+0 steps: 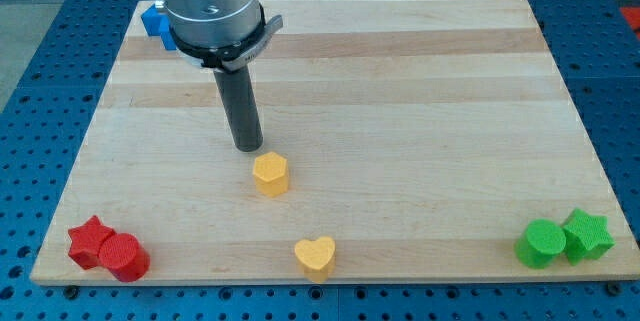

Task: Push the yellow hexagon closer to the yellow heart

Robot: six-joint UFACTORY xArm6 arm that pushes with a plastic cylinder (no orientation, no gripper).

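Although the arm carries no jaws at all, so that nothing can be opened, closed or gripped, its dark rod ends in a tip (248,148) that stands just beside the yellow hexagon (270,174), at the block's upper-left as the view shows it; whether the two touch cannot be told. The yellow hexagon lies near the middle of the wooden board (420,111), and the yellow heart (315,256) lies below it and slightly toward the view's right, near the board's bottom edge, with bare wood between them. The hexagon appears to be a small, rigid, light block with flat vertical sides, likely to slide readily on the smooth wood and to spin if pressed off-centre. Contact is therefore best made on the side facing away from the heart, at the upper-left face and in line with the block's centre, so that the push runs down and a little rightward. A red star (90,240) and red cylinder (125,256) sit at the bottom left, a green cylinder (541,243) and green star (587,234) at the bottom right, and a blue block (156,25) at the top left, partly hidden by the arm.
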